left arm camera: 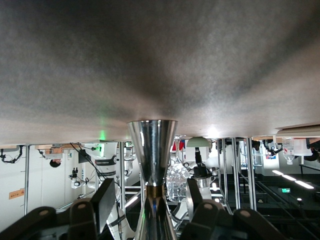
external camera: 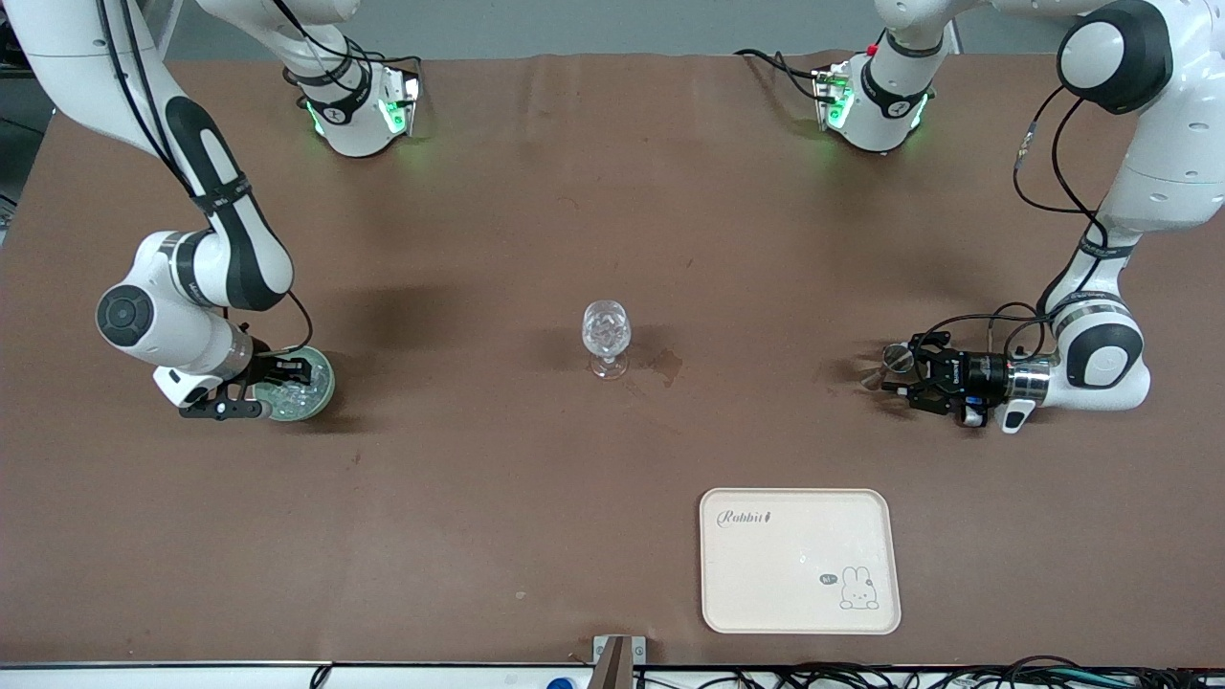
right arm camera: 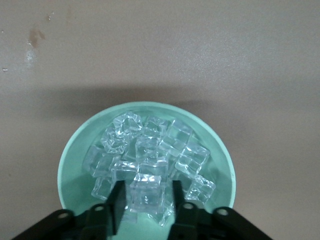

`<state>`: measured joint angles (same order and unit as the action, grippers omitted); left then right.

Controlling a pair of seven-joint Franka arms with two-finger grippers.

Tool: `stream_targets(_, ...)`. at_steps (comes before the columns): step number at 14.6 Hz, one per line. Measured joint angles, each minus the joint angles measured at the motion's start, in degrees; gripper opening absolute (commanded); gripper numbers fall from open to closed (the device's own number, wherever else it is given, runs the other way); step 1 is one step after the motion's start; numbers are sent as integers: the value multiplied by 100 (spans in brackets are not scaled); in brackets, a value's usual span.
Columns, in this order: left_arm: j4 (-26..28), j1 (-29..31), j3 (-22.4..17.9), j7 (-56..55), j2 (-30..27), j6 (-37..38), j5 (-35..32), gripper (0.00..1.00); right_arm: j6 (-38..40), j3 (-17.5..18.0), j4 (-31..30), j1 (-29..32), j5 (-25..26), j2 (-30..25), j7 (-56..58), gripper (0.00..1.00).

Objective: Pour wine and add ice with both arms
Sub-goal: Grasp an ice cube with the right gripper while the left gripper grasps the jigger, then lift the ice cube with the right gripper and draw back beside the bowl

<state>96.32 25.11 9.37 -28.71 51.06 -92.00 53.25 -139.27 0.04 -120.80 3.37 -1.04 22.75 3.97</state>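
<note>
Ice point(right arm camera: 150, 160) heaped in the bowl point(right arm camera: 75, 155); right gripper point(right arm camera: 145, 207) down in it, jaws astride one lump; left gripper's open jaws flank the jigger point(left arm camera: 152, 150), glass point(external camera: 606, 335) midway between arms.

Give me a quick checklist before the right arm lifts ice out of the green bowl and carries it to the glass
1. right gripper is down in the green bowl with fingers either side of one ice cube: ok.
2. Fingers actually clamped on that cube: cannot tell.
3. stemmed glass stands upright mid-table: ok.
4. Room left in the glass, which already shows ice-like glints: cannot tell.
5. left gripper has its fingers open either side of the metal jigger at its own end of the table, apart from the glass: ok.
6. tray lies nearer the front camera than the glass, off the bowl-to-glass line: ok.
</note>
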Motion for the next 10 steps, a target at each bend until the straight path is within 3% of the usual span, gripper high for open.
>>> stream_targets(2,1,0,0,0,3,4,30,61,-6,0,-18,0,0,0,0,12)
stream_targets(7,4,-8,1,-2,5,6,59,58,-25,0,-21,0,0,-2,0,8)
stream_targets(10,3,-80,2,-4,5,-7,61,55,-30,1,-18,-2,0,-3,0,0)
